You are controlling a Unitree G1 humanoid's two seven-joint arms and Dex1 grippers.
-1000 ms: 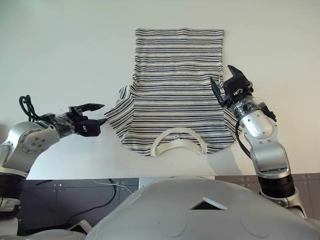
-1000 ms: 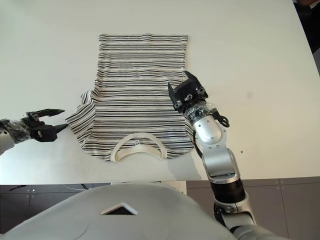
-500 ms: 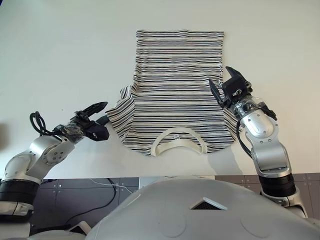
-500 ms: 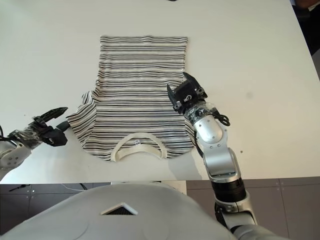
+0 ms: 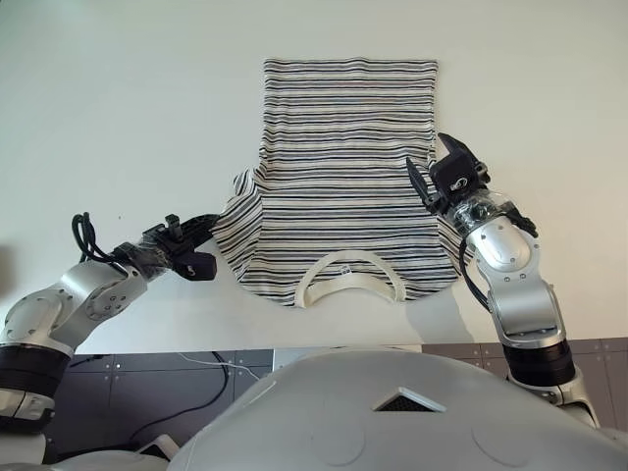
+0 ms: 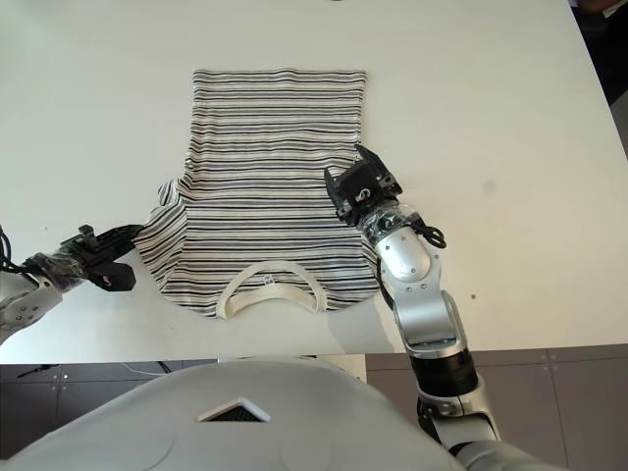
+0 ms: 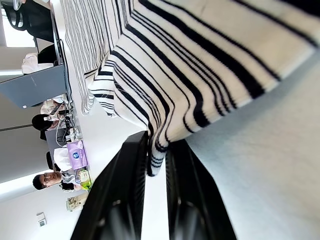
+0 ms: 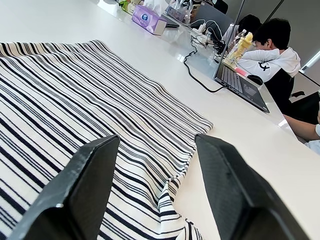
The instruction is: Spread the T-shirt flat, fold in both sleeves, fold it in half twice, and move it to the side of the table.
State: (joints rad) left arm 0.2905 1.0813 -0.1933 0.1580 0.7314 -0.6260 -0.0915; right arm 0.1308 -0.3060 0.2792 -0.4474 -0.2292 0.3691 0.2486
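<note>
Here, we see the T-shirt (image 5: pixel 343 167) flat on the table (image 5: pixel 118 98), collar nearest, long axis running away. L end effector (image 5: pixel 208 231) is pinched nearly shut on the left sleeve (image 5: pixel 235 211) edge, shirt body to its right. R end effector (image 5: pixel 432 162), wide open & empty, hovers over the right side.

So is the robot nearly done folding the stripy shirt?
Not nearly. The shirt lies spread on the table, so that part looks done. The left gripper pinches the left sleeve at its edge; the right gripper hangs open over the other side. Folding both sleeves, both half folds and moving it aside are left.
</note>
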